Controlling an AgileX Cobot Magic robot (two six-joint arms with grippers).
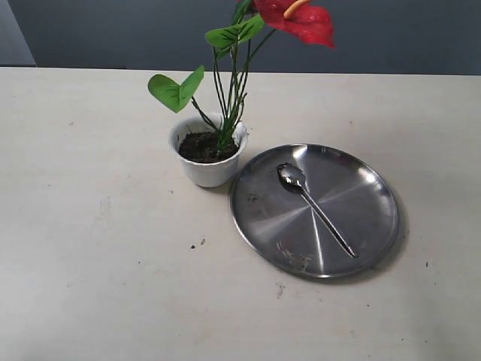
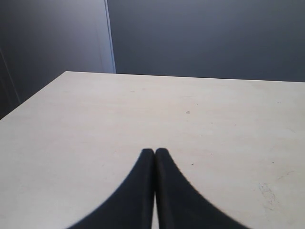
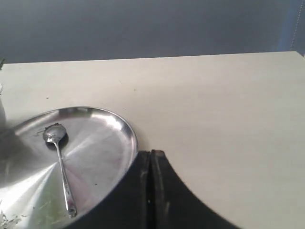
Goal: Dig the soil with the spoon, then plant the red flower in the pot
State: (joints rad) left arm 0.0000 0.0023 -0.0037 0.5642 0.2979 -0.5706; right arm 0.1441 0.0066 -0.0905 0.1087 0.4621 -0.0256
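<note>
The red flower (image 1: 299, 18) stands upright in the small white pot (image 1: 208, 167), its green stems sunk in the dark soil (image 1: 200, 147). The steel spoon (image 1: 314, 207) lies on the round steel plate (image 1: 361, 188) just right of the pot; the right wrist view shows the spoon (image 3: 59, 162) too. Neither gripper shows in the exterior view. My left gripper (image 2: 154, 151) is shut and empty over bare table. My right gripper (image 3: 151, 153) is shut and empty beside the plate (image 3: 114, 129) rim.
The pale table (image 1: 90, 248) carries a few soil crumbs (image 1: 198, 243) in front of the pot, and some bits lie on the plate's near edge. A dark wall runs behind the table's far edge.
</note>
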